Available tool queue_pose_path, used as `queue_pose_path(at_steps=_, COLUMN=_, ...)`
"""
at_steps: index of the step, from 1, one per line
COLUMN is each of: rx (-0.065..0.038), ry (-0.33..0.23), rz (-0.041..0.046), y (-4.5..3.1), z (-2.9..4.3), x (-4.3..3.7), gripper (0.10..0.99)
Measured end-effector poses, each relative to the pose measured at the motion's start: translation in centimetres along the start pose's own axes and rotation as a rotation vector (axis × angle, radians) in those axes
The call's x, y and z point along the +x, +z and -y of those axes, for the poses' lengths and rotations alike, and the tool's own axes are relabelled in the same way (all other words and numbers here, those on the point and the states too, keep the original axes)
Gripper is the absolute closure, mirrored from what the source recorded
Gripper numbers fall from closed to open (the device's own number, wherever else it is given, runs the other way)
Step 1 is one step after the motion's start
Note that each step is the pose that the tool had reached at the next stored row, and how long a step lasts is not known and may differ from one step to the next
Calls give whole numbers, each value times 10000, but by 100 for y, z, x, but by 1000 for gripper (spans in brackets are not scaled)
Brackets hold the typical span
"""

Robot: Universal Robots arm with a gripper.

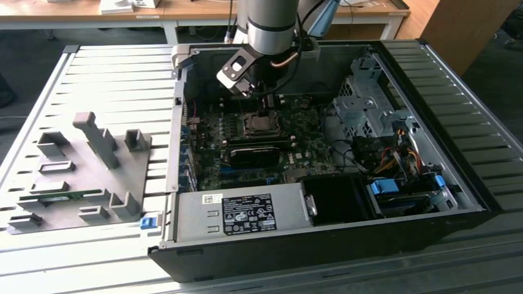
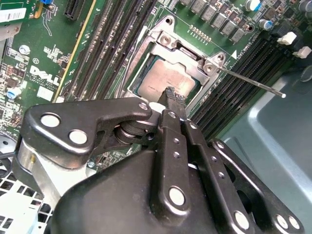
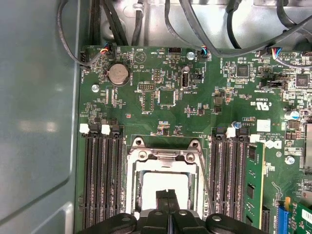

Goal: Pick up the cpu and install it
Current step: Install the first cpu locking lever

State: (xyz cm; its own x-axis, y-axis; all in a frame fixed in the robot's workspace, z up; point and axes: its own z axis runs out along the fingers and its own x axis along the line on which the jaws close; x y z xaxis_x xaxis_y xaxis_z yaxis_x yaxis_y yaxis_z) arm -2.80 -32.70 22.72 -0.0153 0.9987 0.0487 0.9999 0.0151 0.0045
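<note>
The cpu, a flat square chip with a silvery top, lies in the open socket frame on the green motherboard. In the first wrist view the cpu shows bright inside the same frame. My gripper is straight over it, its two black fingers pressed together with no gap and their tips at or just above the chip's top near its middle. From outside, the gripper reaches down into the open computer case above the socket.
The socket's thin metal lever sticks out sideways. Black memory slots flank the socket, and a green memory stick stands in one. A grey fixture plate with blocks lies at the exterior view's left. Drive cage and cables fill the case's right.
</note>
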Motion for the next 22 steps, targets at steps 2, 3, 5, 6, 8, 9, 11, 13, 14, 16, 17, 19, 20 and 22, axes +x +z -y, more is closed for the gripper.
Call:
queue_pose_path(at_steps=2, rx=1, ry=0, rz=1, y=-12, z=0, x=0, gripper=980)
queue_pose_path(at_steps=3, rx=1, ry=1, rz=0, y=-18, z=0, x=1, gripper=980)
queue_pose_path(at_steps=5, rx=0, ry=0, rz=0, y=-26, z=0, x=1, gripper=980)
queue_pose_path(at_steps=6, rx=0, ry=0, rz=-1, y=-33, z=0, x=2, gripper=980)
queue_pose_path(at_steps=8, rx=1, ry=0, rz=0, y=-56, z=0, x=3, gripper=980)
queue_pose_path(at_steps=9, rx=0, ry=0, rz=0, y=-70, z=0, x=3, gripper=980)
queue_pose_path(at_steps=11, rx=0, ry=0, rz=-1, y=-100, z=0, x=5, gripper=980)
queue_pose_path(at_steps=13, rx=0, ry=0, rz=-1, y=-134, z=-1, x=7, gripper=980)
queue_pose_path(at_steps=14, rx=0, ry=0, rz=0, y=-154, z=-1, x=8, gripper=980)
queue_pose_path(at_steps=16, rx=0, ry=0, rz=-1, y=-200, z=-1, x=10, gripper=980)
queue_pose_path(at_steps=17, rx=0, ry=0, rz=0, y=-221, z=-1, x=11, gripper=980)
queue_pose_path(at_steps=19, rx=0, ry=0, rz=0, y=-263, z=-1, x=13, gripper=980)
queue_pose_path(at_steps=20, rx=0, ry=0, rz=-1, y=-283, z=-1, x=14, gripper=980)
queue_pose_path(at_steps=22, rx=0, ry=0, rz=0, y=-326, z=-1, x=16, gripper=980)
